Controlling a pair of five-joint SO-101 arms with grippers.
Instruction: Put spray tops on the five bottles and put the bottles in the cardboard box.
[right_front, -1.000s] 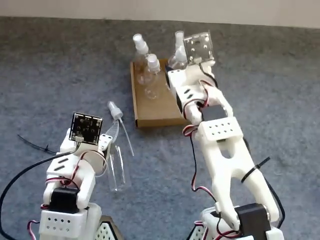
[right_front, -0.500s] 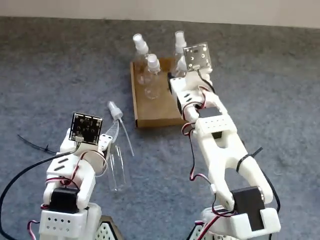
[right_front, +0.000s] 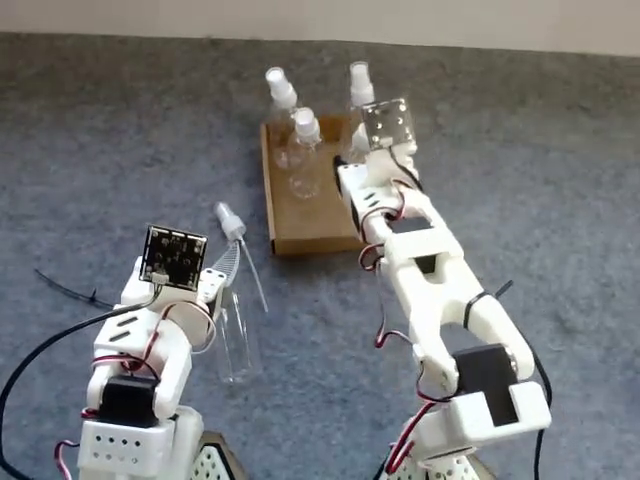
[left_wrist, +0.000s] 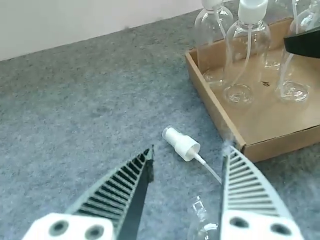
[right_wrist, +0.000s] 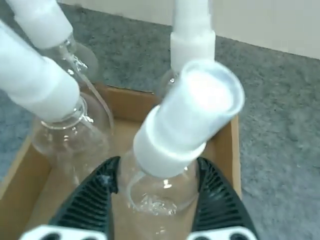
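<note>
The cardboard box (right_front: 312, 205) sits on the carpet at the back centre, and three clear bottles with white spray tops stand at it (right_front: 281, 112), (right_front: 303, 152), (right_front: 357, 95). My right gripper (right_wrist: 157, 167) is over the box's right part, shut on a fourth capped bottle (right_wrist: 186, 117), which tilts. A capless bottle (right_front: 236, 340) lies on the carpet at the front left. Over its neck (left_wrist: 200, 226) my left gripper (left_wrist: 189, 152) stands open. A loose spray top (left_wrist: 180, 144) with its dip tube lies just beyond the fingertips, short of the box (left_wrist: 215, 107).
A black cable tie (right_front: 68, 288) lies on the carpet at the far left. Grey carpet stretches left and right of the box, and a pale wall closes the far side.
The right arm has come down, lowering its bottle over the box beside the other bottles. The left arm and the lying bottle have not moved.
</note>
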